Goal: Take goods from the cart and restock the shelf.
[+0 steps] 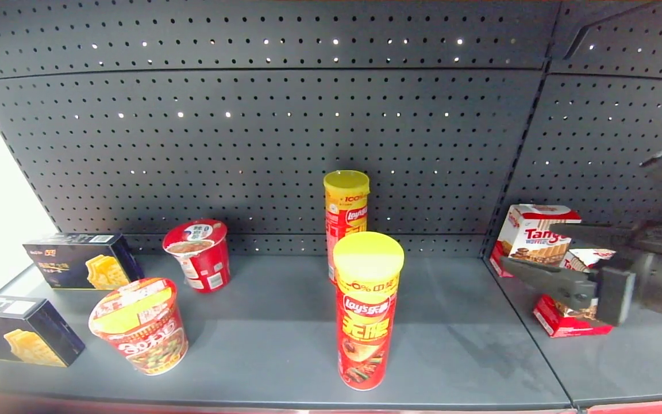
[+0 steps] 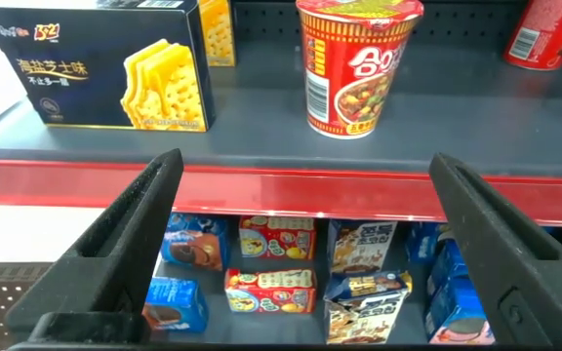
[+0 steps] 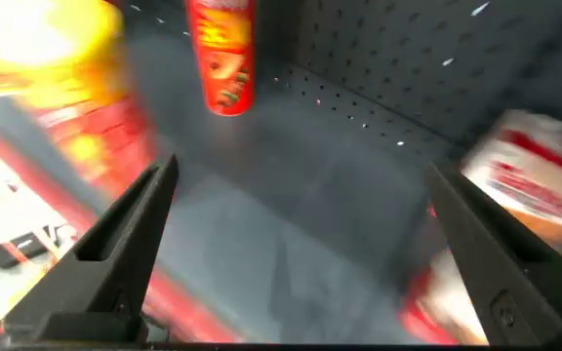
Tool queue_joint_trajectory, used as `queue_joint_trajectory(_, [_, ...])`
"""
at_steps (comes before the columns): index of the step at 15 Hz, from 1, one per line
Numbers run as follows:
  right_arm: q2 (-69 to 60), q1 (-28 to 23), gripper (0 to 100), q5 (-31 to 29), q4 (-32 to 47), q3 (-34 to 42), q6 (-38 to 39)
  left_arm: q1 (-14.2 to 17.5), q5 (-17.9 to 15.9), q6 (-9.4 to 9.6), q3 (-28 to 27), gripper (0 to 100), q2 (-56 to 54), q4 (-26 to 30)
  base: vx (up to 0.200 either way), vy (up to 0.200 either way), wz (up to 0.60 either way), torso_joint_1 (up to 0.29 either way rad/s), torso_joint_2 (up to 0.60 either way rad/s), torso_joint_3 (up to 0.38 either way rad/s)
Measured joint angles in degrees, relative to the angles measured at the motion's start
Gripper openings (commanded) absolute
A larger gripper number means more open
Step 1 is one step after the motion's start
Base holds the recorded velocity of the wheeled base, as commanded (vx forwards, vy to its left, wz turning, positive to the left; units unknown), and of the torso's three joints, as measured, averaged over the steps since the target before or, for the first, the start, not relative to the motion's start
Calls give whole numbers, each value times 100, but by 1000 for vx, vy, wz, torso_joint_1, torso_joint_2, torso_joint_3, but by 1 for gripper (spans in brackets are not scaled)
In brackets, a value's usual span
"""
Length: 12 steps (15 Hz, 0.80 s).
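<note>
R gripper [image 1: 526, 246] fingers apart, empty, over shelf [image 1: 285, 345] right end, just by wafer boxes [image 1: 529, 224]. Two chip cans [image 1: 366, 310] upright mid-shelf; noodle cups [image 1: 141, 325] and cracker boxes [image 1: 15, 328] at left. L gripper [image 2: 305, 164] fingers apart, empty, before shelf's front edge.

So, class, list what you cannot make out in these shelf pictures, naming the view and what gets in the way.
Head view: the lower red-and-white cardboard wafer box is partly covered by the open right gripper.
Head view: the base of the rear yellow-lidded red crisp tube hides behind the front tube.
Right wrist view: blur smears the red-and-white box beyond telling its kind.
Left wrist view: the top edge cuts off a red container.
</note>
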Motion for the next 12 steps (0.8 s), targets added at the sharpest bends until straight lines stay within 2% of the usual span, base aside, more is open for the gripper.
queue_joint_trajectory(2, [795, 319, 100, -484, -1120, 394, 500, 2, 0, 0, 0, 100, 0, 0, 0, 0, 0, 0, 0, 0])
queue_joint_trajectory(4, [1449, 568, 100, -931, -1875, 750, 926, 0, 0, -2, 0, 100, 0, 1, 0, 0, 0, 0, 0, 0])
queue_joint_trajectory(6, [1765, 728, 100, -1185, -1954, 997, 996, 0, -2, 0, 0, 100, 0, 1, 0, 0, 0, 0, 0, 0])
queue_joint_trajectory(9, [1908, 872, 100, -1262, -1965, 1386, 1165, 0, 0, 0, 0, 100, 0, 0, 0, 0, 0, 0, 0, 0])
queue_joint_trajectory(12, [1996, 1034, 100, -1284, -1976, 1458, 1289, -2, 0, 0, 0, 100, 0, 0, 0, 0, 0, 0, 0, 0])
